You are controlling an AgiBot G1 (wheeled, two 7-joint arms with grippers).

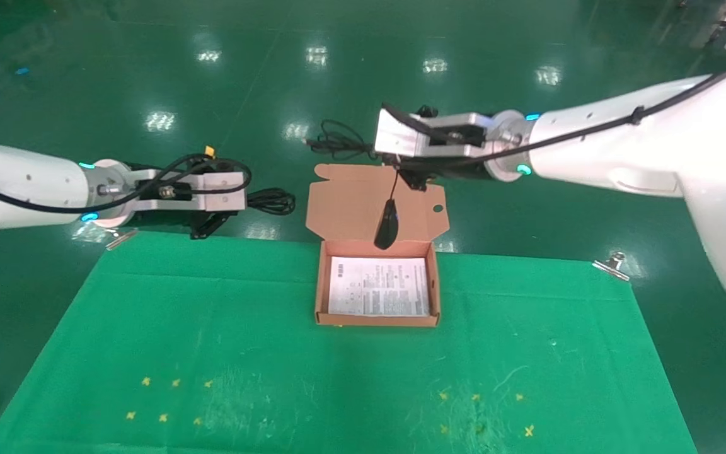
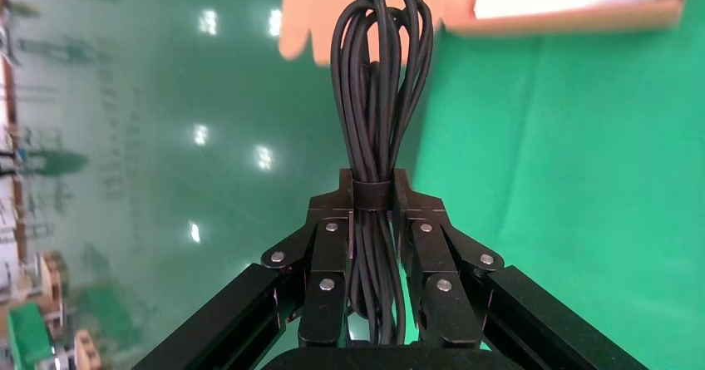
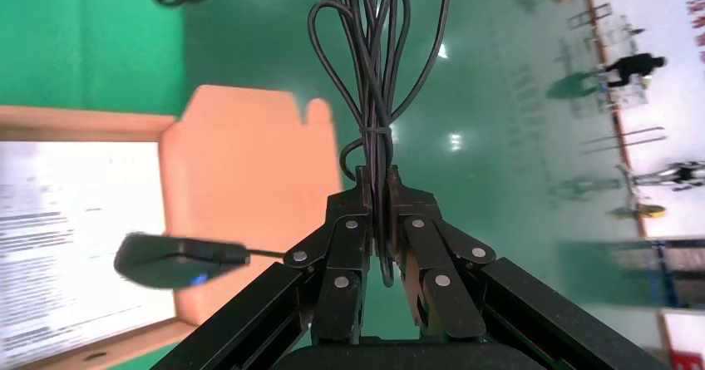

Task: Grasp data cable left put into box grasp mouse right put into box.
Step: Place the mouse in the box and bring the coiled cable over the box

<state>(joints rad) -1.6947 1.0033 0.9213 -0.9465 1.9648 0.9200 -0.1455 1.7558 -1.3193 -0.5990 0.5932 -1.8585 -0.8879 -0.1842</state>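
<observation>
1. The table [image 1: 212,328], under green cloth, carries the open box [image 1: 375,318], its paper lining bare.
2. The right tool [image 3: 376,189], above the box's raised lid, is clamped on the mouse's bundled cord [image 3: 372,71]; the mouse [image 1: 387,228] dangles over the box's far edge.
3. The left tool [image 2: 374,195], left of the box, pinches the data cable [image 2: 378,79].
</observation>
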